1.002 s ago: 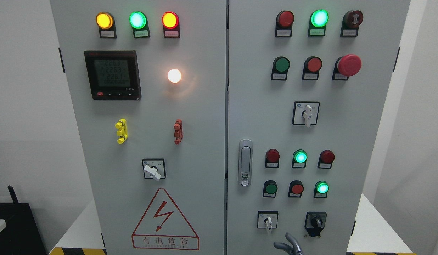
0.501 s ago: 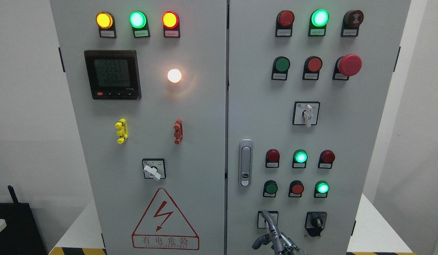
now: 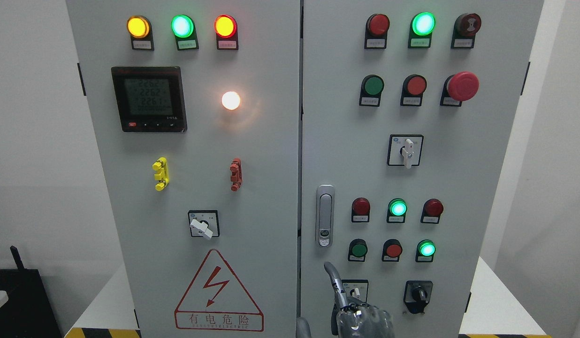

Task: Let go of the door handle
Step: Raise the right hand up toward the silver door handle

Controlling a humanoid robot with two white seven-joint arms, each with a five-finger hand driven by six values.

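The silver door handle [image 3: 324,216] sits upright in its recess at the left edge of the cabinet's right door [image 3: 346,141], which looks closed. My right hand [image 3: 353,317] rises from the bottom edge, right of the middle, and is below the handle without touching it. One finger [image 3: 333,279] points up toward the handle, its tip a short way under it. A second finger [image 3: 302,328] shows apart at the lower left. The hand holds nothing. The left arm is out of sight.
The right door carries red and green buttons [image 3: 397,208], a red mushroom stop button [image 3: 462,86] and rotary switches [image 3: 405,151]. My hand partly covers a small switch [image 3: 354,290]. The left door [image 3: 201,164] has a meter [image 3: 149,98], lamps and a warning triangle [image 3: 218,293].
My right hand has come up from the bottom edge and shifted left, its raised finger now closer under the handle. The cabinet and handle have not moved.
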